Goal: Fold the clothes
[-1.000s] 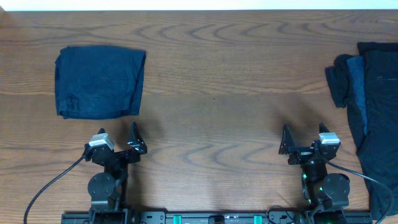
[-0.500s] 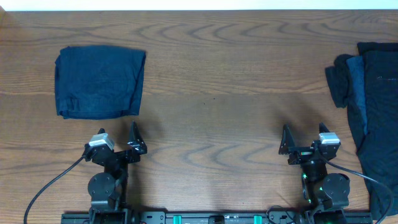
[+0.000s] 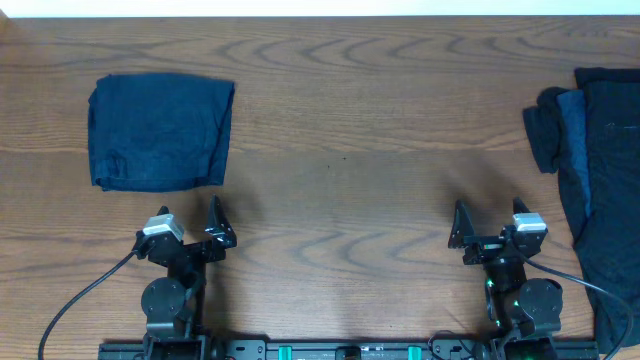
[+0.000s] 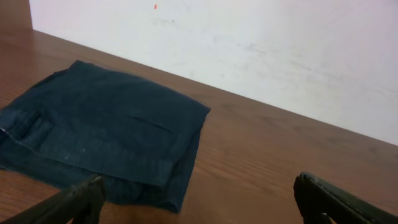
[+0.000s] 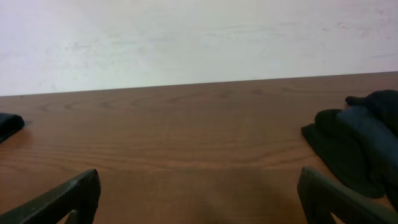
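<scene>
A navy garment folded into a rectangle (image 3: 160,132) lies at the table's far left; it also shows in the left wrist view (image 4: 99,134). A heap of dark unfolded clothes (image 3: 600,190) lies along the right edge, and its far end shows in the right wrist view (image 5: 360,140). My left gripper (image 3: 190,222) is open and empty near the front edge, below the folded garment; its jaws (image 4: 199,202) stand wide. My right gripper (image 3: 487,223) is open and empty at the front right, left of the heap; its jaws (image 5: 199,199) stand wide over bare wood.
The brown wooden table (image 3: 340,140) has a white wall behind its far edge (image 4: 261,43). Black cables run from both grippers at the front edge (image 3: 75,300).
</scene>
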